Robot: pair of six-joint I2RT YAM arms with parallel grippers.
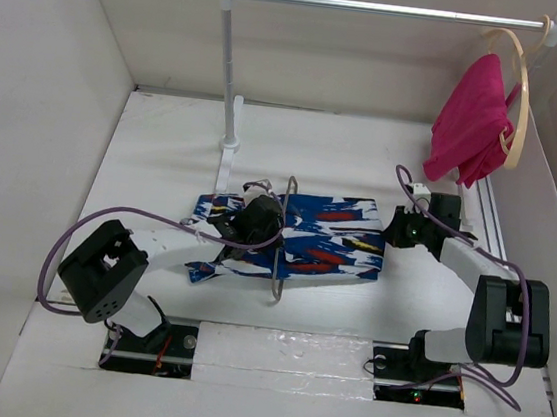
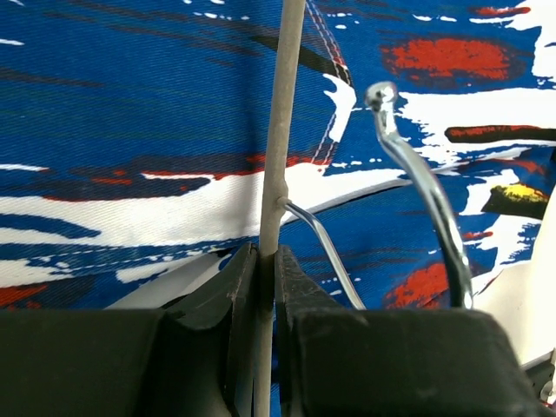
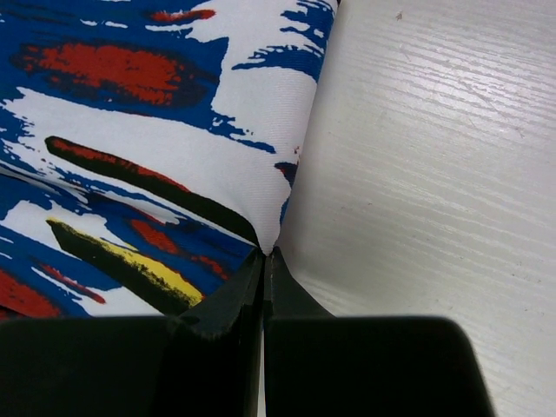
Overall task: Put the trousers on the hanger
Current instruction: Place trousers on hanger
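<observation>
The trousers (image 1: 335, 240) lie flat on the middle of the counter (image 1: 164, 155), in front of the rack (image 1: 382, 9). The hanger (image 1: 277, 287) lies across their left half, clamped in the left tool (image 1: 253, 218). The right tool (image 1: 397, 229) pinches their right edge. A garment (image 1: 473, 120) hangs on another hanger (image 1: 519, 95) at the rack's right end.

Along my table's (image 1: 165, 145) far edge stands a white rail (image 1: 382, 9). At the far right corner, a magenta garment (image 1: 469, 125) hangs from a pale wooden hanger (image 1: 522, 95).
</observation>
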